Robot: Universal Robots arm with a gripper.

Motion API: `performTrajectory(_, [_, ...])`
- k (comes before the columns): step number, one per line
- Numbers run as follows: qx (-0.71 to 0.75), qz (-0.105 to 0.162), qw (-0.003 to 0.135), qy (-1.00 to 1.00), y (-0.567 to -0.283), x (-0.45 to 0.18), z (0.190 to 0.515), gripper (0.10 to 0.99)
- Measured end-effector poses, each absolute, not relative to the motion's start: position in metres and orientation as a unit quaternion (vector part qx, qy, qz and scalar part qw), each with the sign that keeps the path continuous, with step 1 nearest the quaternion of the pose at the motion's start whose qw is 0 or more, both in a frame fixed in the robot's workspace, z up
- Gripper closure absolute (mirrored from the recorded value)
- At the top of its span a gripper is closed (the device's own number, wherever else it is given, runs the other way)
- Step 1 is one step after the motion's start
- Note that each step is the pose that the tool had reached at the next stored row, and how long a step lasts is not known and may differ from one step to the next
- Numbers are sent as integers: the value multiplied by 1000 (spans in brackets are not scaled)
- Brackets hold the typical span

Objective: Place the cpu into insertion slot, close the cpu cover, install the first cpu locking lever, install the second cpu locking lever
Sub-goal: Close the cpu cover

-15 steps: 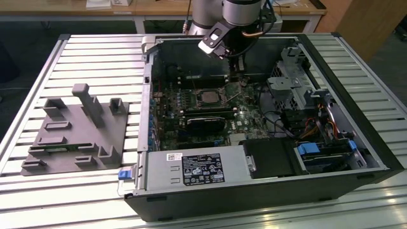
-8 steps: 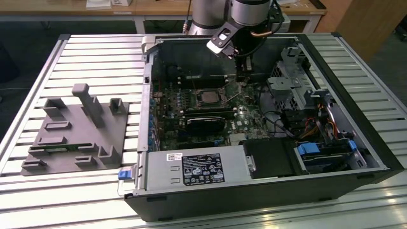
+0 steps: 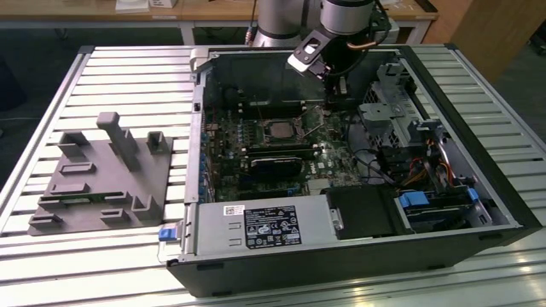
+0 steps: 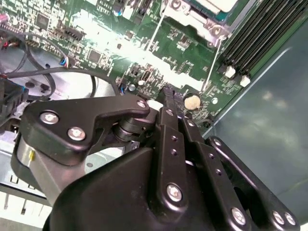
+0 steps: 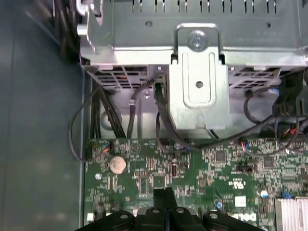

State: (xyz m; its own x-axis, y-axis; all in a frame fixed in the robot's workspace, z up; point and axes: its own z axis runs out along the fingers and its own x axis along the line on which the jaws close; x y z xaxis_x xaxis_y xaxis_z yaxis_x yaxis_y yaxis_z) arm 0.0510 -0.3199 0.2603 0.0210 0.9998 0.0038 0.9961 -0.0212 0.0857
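Note:
In the exterior view the insertion slot (image 3: 277, 130) sits mid-motherboard inside the open computer case. The cpu (image 3: 279, 130) lies in it as a grey square, with the silvery cpu cover (image 3: 263, 123) framing it. A corner of the cover (image 4: 190, 14) and the cpu's pale top (image 4: 216, 4) also appear in the second wrist view. A thin locking lever (image 4: 215, 60) juts out from the socket toward my gripper (image 4: 167, 92); it shows as a slim rod (image 3: 316, 128) in the exterior view. My gripper (image 3: 330, 105) hangs just above the board beside the socket, fingers pressed together (image 5: 163, 191) and holding nothing.
A coin battery (image 5: 117, 165) lies close to the fingertips. The metal drive cage (image 5: 197, 91) with black cables stands ahead. Long memory slots (image 4: 260, 38) run beside the socket. A black cover (image 3: 275, 167) and the power supply (image 3: 256, 227) occupy the case's near side. A grey fixture (image 3: 102, 176) rests on the table.

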Motion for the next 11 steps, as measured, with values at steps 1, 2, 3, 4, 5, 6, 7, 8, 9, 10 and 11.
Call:
performTrajectory(1, [714,31,29,699,-320,52,260,980])
performTrajectory(2, [714,31,29,699,-320,53,259,980])
performTrajectory(3, [714,31,29,699,-320,54,258,980])
performTrajectory(4, [714,31,29,699,-320,55,257,980])
performTrajectory(5, [714,31,29,699,-320,56,256,980])
performTrajectory(6, [714,30,28,699,-320,57,255,980])
performTrajectory(7, [714,30,28,699,-320,58,253,980])
performTrajectory(8, [714,30,28,699,-320,58,252,980])
performTrajectory(9, [714,29,27,699,-320,59,250,980])
performTrajectory(10, [714,29,27,699,-320,59,249,980])
performTrajectory(11, [714,28,26,699,-320,60,247,980])
